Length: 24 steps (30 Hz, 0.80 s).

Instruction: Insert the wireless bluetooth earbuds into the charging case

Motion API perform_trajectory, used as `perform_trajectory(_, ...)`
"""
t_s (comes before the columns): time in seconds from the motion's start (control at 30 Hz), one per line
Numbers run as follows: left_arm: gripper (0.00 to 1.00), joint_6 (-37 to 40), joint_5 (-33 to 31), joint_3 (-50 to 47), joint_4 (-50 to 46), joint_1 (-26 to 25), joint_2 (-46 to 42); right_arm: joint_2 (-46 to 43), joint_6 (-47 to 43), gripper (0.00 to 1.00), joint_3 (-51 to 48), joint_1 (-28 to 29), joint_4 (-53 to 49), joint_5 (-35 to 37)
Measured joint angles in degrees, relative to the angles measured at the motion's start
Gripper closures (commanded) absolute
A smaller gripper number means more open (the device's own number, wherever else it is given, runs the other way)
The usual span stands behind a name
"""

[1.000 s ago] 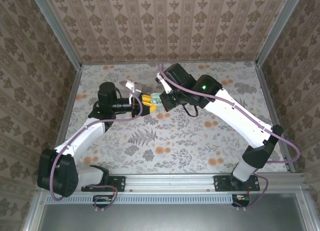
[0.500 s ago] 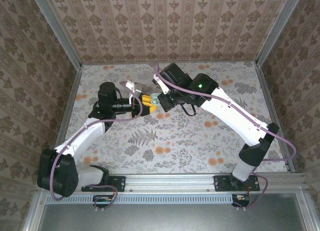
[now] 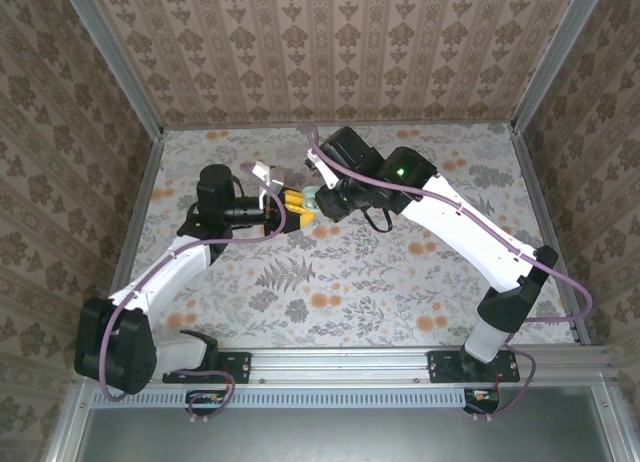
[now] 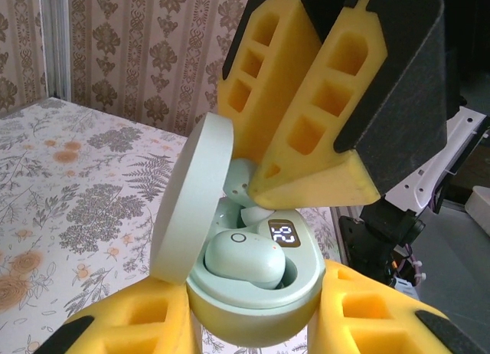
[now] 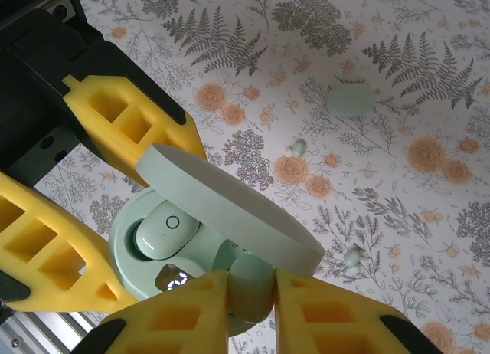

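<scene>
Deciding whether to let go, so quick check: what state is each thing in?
charging case: lid open, clamped in left gripper
case display: lit
first earbud: seated in its slot
second earbud: at the other slot, gripped by right gripper, seating unclear

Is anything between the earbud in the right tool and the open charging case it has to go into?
Nothing visible does. The lid of the charging case stands open, one earbud is seated, and the right tool holds the second earbud right at the case, beside it.
</scene>
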Motion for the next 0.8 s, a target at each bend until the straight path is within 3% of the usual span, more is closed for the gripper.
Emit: perform_trajectory(0.8, 0.97, 0.48, 0.11, 0.0, 0.02, -0.04, -0.22, 0.0, 1.55, 0.73, 1.86, -0.17, 0.0, -1.62)
